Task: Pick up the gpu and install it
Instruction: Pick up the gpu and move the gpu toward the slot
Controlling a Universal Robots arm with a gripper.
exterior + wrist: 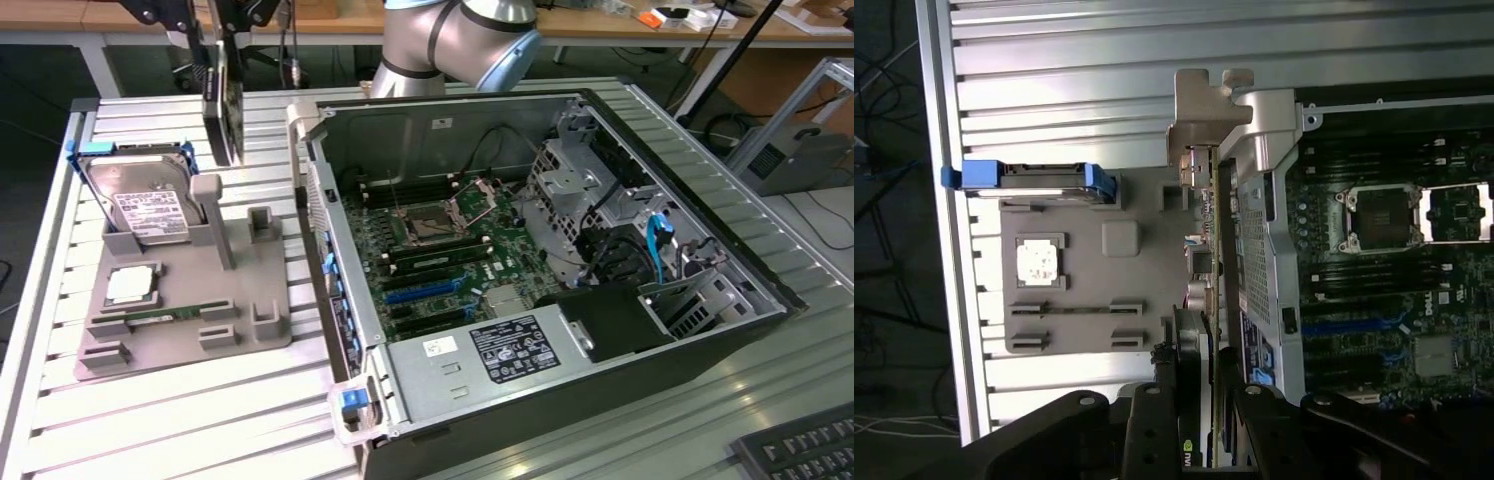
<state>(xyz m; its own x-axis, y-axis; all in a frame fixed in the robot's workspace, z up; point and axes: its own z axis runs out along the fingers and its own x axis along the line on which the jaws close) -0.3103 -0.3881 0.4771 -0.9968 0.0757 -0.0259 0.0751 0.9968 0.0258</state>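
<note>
Gpu [223, 100] — thin, flat, dark card with silver end bracket — hangs upright just beside the open black metal computer case [627, 390], pinched by the black gripper [1196, 375], seemingly near its upper edge; stiff, light, fragile — best held by the board's edges.

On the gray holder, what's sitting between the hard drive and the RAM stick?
A square silver processor chip lies between the hard drive and the RAM stick, seen in the exterior view.
</note>
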